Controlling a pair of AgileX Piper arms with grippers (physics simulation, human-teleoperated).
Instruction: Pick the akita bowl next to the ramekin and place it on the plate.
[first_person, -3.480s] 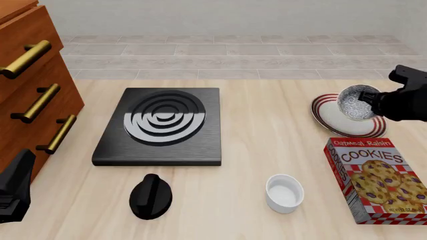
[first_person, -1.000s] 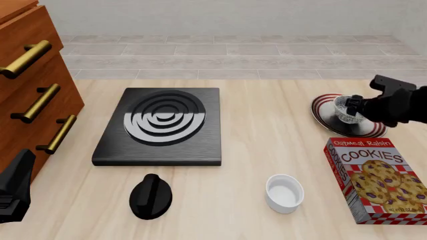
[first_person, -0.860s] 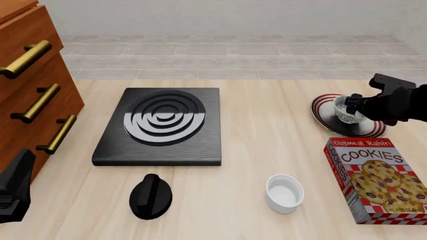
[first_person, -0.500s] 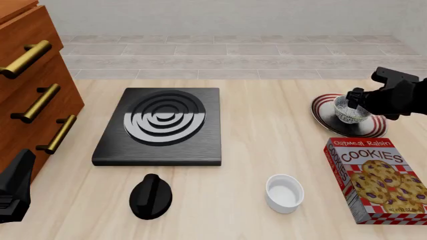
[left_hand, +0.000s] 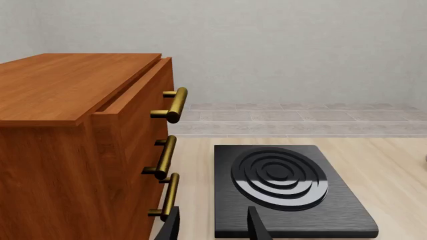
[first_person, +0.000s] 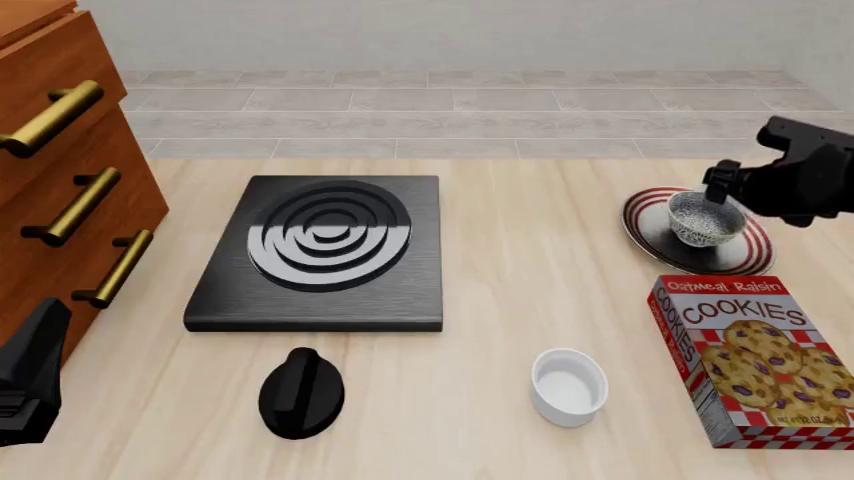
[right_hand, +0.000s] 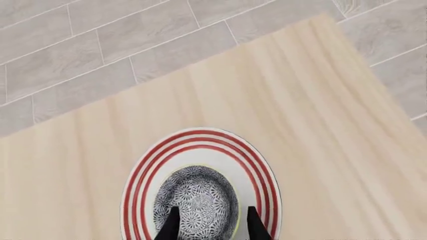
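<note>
Compared with the front view of half a second earlier, the right tool (first_person: 717, 183) is seen higher and further toward the right edge of the frame, lifted clear of the akita bowl (first_person: 702, 219), which is left sitting upright on the plate (first_person: 649, 232) at the right of the frame. In the view of three and a half seconds earlier, the bowl was held tilted in that tool above the plate. In the right wrist view the right tool (right_hand: 211, 223) is seen with its two fingers parted over the near edge of the bowl (right_hand: 195, 199), and nothing is gripped between them; the bowl rests inside the red rings of the plate (right_hand: 200, 139).

The left tool (left_hand: 215, 228) is shown in its wrist view with its fingers spread and empty, at the lower left of the front frame as before.

On the desk (first_person: 534, 300) are counted: one akita bowl, one plate, one ramekin (first_person: 569, 386) at the lower centre-right, one cookie box (first_person: 754, 358) at the lower right, one black stove plate (first_person: 324, 251) and one black knob (first_person: 300, 394). One wooden drawer cabinet (first_person: 60, 190) with three brass handles stands at the left.
</note>
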